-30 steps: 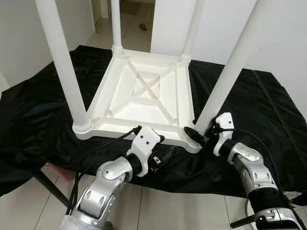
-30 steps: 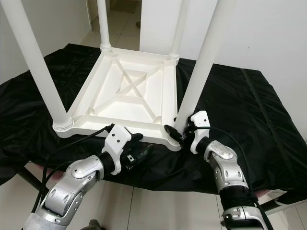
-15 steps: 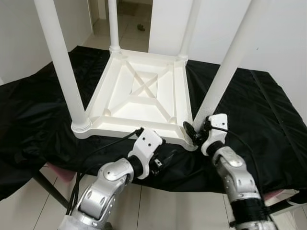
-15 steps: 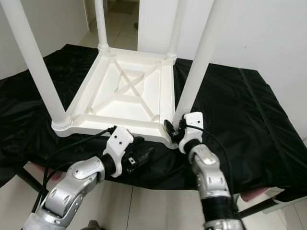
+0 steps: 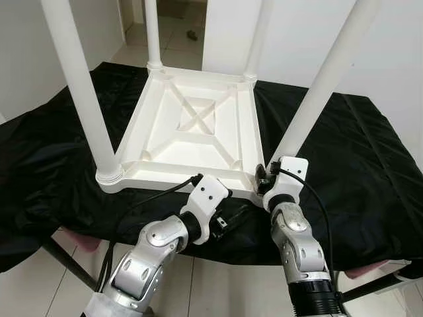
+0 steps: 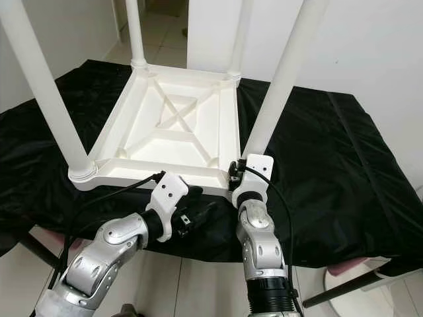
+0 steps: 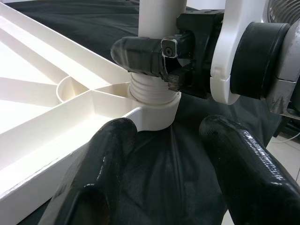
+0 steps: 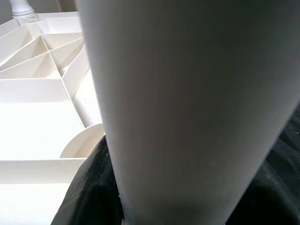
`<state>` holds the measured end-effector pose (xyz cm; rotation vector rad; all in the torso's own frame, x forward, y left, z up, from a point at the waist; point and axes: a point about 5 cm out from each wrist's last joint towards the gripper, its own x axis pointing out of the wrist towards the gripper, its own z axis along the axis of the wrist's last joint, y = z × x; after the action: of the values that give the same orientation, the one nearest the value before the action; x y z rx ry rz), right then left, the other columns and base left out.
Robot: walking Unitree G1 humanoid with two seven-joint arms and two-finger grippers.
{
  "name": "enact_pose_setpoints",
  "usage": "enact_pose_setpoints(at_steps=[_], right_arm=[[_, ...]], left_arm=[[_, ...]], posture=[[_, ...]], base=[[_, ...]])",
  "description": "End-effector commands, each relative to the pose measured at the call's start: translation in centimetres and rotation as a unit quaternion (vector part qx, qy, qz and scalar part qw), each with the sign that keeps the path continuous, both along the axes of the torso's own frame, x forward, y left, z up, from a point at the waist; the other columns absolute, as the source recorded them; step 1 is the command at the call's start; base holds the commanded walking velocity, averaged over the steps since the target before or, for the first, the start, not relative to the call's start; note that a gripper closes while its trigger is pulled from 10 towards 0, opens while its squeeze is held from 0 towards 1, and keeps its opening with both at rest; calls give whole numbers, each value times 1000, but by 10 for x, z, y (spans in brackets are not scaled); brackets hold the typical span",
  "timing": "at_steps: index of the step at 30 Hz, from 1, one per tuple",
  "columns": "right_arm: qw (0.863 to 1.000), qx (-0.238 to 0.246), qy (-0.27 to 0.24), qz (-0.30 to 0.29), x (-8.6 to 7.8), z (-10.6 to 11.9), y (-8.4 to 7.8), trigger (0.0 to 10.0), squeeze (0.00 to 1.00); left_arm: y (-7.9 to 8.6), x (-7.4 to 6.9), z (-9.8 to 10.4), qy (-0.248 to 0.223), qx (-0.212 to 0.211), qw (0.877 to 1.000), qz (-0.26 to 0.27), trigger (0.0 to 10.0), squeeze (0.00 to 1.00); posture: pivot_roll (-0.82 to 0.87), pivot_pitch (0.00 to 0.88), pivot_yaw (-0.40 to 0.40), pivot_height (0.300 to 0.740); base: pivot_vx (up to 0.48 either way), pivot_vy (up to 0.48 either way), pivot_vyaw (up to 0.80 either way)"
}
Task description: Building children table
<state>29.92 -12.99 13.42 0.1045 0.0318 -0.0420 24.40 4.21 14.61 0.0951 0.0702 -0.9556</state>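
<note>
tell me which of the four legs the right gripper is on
The near right leg, at the table corner closest to the robot. The right gripper clamps its base just above the threaded collar; the other three legs stand untouched.

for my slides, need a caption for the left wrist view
Right gripper clamps the threaded base of a white table leg at the upturned tabletop's corner, left gripper open below.

left gripper (image 7: 166, 178) fingers spread over black cloth (image 7: 173, 154); right gripper (image 7: 154, 54) clamped on white table leg (image 7: 157, 18) above threaded base, at ribbed tabletop underside (image 7: 42, 108) corner.
</note>
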Motion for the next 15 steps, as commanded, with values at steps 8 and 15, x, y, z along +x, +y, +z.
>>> enact_pose_setpoints(at_steps=[8,15], right_arm=[[996,21,-10,89,2,2,-7,10000,1000],[979,-2,-30,204,1,8,-13,10000,1000]], left_arm=[[0,2,0,-8,7,1000,9,10000,0],[-2,3,3,-7,-3,1000,10,10000,0]], posture=[[31,25,-66,740],[30,14,-63,740]], base=[[0,0,0],[0,0,0]])
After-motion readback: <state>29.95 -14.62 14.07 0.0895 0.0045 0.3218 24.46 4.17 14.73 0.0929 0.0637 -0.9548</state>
